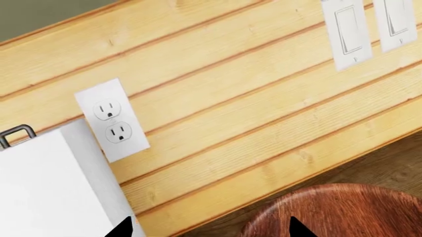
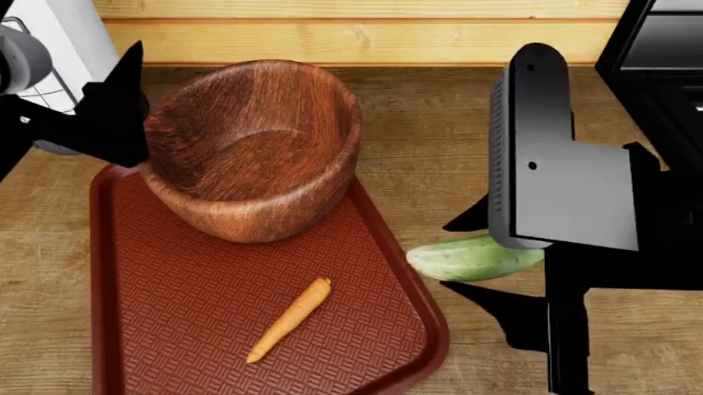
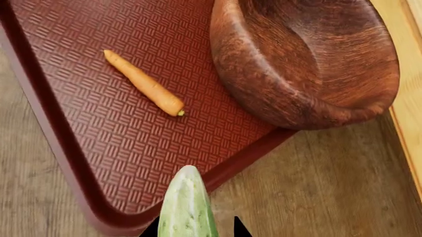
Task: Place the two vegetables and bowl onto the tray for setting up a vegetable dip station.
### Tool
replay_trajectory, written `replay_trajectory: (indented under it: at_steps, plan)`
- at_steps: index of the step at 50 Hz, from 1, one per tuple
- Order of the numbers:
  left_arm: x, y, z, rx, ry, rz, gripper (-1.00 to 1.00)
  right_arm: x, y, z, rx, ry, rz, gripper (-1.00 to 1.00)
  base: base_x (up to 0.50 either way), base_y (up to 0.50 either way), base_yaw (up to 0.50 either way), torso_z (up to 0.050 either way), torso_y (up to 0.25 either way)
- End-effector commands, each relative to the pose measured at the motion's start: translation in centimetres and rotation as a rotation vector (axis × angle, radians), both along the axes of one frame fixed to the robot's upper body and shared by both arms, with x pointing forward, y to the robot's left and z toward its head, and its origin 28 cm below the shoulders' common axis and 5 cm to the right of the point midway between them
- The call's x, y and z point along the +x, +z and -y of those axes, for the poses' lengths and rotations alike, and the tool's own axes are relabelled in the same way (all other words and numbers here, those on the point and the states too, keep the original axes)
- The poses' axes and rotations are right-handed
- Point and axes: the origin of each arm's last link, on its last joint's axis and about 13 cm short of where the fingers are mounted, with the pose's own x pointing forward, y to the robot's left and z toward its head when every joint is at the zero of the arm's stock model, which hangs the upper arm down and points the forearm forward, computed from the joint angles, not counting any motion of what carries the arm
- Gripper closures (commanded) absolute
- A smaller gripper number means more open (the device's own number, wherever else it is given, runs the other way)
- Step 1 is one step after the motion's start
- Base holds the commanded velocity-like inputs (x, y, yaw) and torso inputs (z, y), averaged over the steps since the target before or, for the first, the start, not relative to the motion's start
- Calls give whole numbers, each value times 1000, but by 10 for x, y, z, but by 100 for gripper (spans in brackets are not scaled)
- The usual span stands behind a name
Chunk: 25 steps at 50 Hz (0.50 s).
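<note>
The dark wooden bowl (image 2: 253, 148) sits tilted on the far end of the dark red tray (image 2: 176, 329), overhanging its far rim. The orange carrot (image 2: 291, 318) lies on the tray in front of the bowl. The green cucumber (image 2: 483, 257) is just off the tray's right rim, between the fingers of my right gripper (image 2: 467, 253). In the right wrist view the cucumber (image 3: 188, 207) sticks out of that gripper (image 3: 197, 228) towards the tray (image 3: 59, 133), carrot (image 3: 142, 83) and bowl (image 3: 303, 64). My left gripper (image 2: 115, 107) is open and empty beside the bowl's left rim (image 1: 343, 212).
A white wire-framed container (image 2: 55, 33) stands at the far left, close to my left gripper. Behind is a plank wall with an outlet (image 1: 112, 120) and switches (image 1: 349, 29). A black appliance (image 2: 659, 66) stands at the far right. The wooden counter (image 2: 439, 132) surrounds the tray.
</note>
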Motion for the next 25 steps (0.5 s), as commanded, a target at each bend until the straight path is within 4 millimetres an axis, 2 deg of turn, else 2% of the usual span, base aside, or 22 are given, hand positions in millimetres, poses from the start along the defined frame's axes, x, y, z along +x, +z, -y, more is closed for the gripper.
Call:
replay_trajectory:
  at_steps: [1,25]
  plan:
    - [-2,2,-1,1,2,5,-100,9,-1,-15,-17,76,-1,100,0,0,0,0,0]
    - [-4,1,-3,-10,5,5,-100,9,8,-49,-66,246,21,100,0,0,0,0,0]
